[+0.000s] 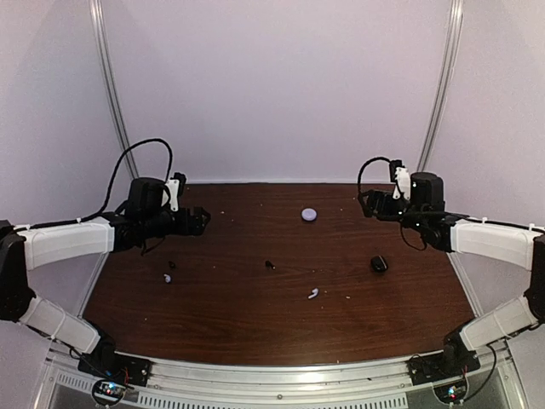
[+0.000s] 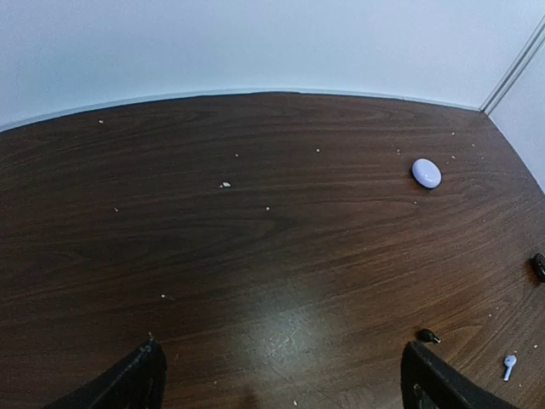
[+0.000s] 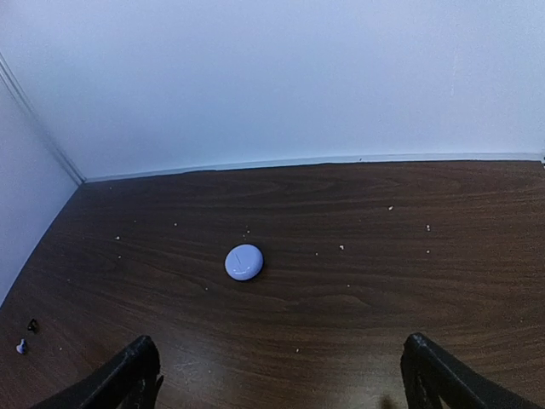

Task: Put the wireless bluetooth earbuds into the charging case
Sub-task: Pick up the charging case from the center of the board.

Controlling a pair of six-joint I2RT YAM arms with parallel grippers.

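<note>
Nothing is being gripped yet: the left gripper (image 1: 203,221) and right gripper (image 1: 365,204) are being held wide open, the charging case (image 1: 308,215) is apparently lying shut, and both earbuds (image 1: 168,278) (image 1: 312,294) are lying loose on the table (image 1: 255,319).

Closed charging case (image 3: 243,262) on tabletop (image 3: 383,281)
</note>
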